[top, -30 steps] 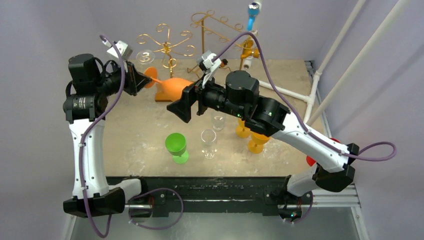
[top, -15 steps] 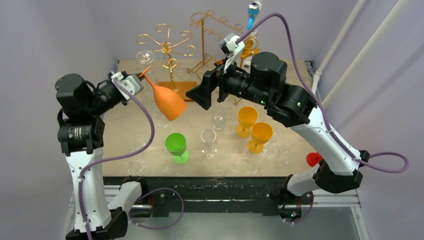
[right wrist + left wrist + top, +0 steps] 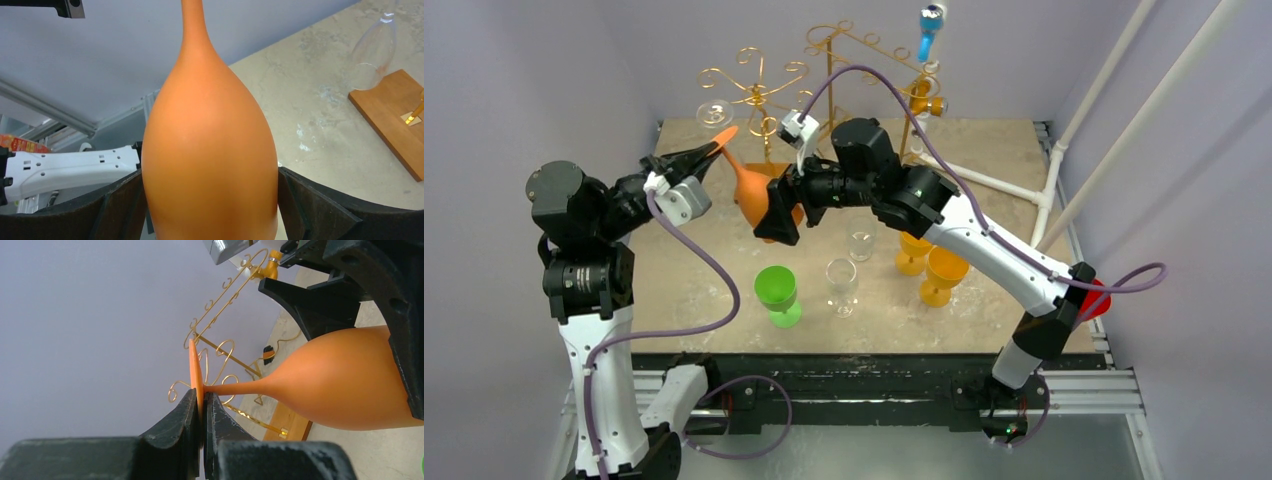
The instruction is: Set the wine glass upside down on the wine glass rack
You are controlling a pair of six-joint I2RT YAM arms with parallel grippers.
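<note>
Wine glass (image 3: 749, 190): you had it above the counter (image 3: 694, 270), foot in the left end effector (image 3: 712, 150), bowl inside the right end effector (image 3: 766, 208).
Rack (image 3: 759, 90): stood just behind it.

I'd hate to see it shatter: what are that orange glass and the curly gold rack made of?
The orange glass is probably plastic: opaque, even colour, dull satin sheen. The rack looks like metal wire with a shiny gold finish, thin and bent into scrolls. Its base looks like wood, a flat brown block.
</note>
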